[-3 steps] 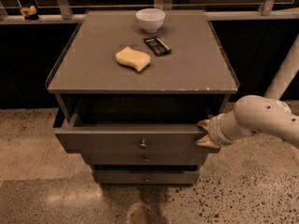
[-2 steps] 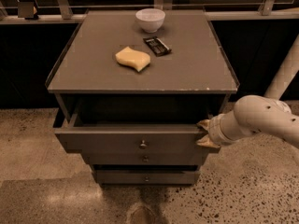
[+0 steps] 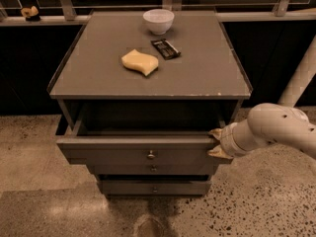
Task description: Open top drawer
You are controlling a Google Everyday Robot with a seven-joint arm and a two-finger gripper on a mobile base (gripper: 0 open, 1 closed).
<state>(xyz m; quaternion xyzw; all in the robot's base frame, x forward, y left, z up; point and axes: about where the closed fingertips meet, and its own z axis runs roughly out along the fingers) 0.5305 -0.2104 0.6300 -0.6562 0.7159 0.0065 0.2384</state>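
Note:
The top drawer [image 3: 123,151] of the grey-brown cabinet stands pulled out toward me, its dark inside showing under the cabinet top. A small round metal knob [image 3: 151,155] sits at the centre of its front. My gripper [image 3: 216,143] is at the drawer's right front corner, on the end of the white arm that comes in from the right. One yellowish finger [image 3: 215,133] lies at the drawer's top edge and the other finger sits lower on its front, so they straddle the corner.
Two shallower drawers [image 3: 153,185] sit shut below. On the cabinet top [image 3: 207,73] lie a white bowl [image 3: 158,20], a yellow sponge [image 3: 140,62] and a dark snack bar [image 3: 166,48]. A white pole [image 3: 301,78] stands at right. Speckled floor [image 3: 39,191] surrounds the cabinet.

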